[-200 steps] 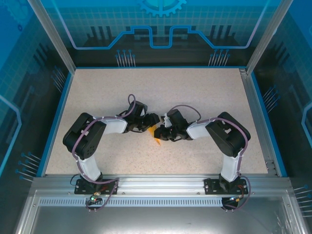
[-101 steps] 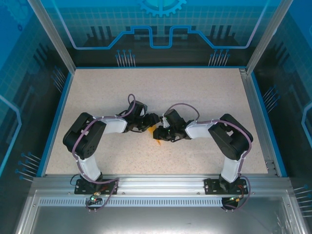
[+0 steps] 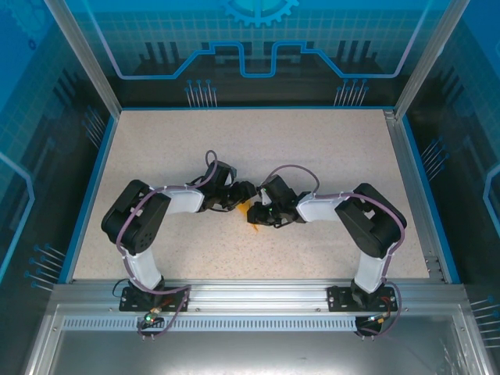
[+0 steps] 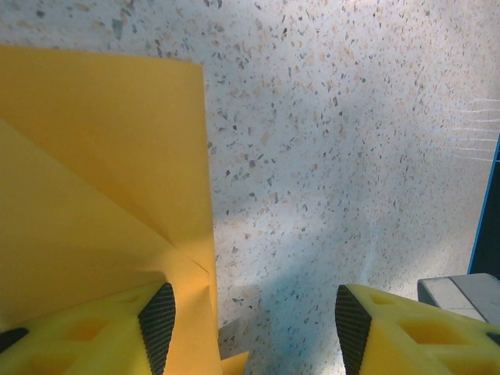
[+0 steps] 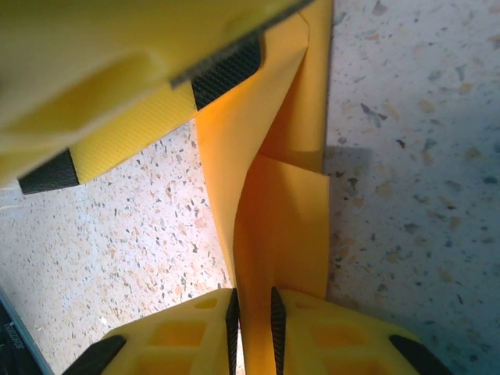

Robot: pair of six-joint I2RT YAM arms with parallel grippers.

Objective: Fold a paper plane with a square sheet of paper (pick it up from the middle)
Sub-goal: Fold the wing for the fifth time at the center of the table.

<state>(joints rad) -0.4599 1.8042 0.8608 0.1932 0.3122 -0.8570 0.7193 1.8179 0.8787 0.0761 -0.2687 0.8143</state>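
Now my right tool (image 5: 251, 316) has edged left, slightly open around the raised fold of the paper (image 5: 281, 226); my left tool (image 4: 251, 316) stays spread, perhaps pinning it, so creasing is underway.

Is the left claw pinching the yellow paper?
No: the left claw stands wide open, bare table between its fingers, the paper beside one.

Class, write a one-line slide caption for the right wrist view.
Right hand straddles a raised fold of the orange-yellow paper over the speckled table.
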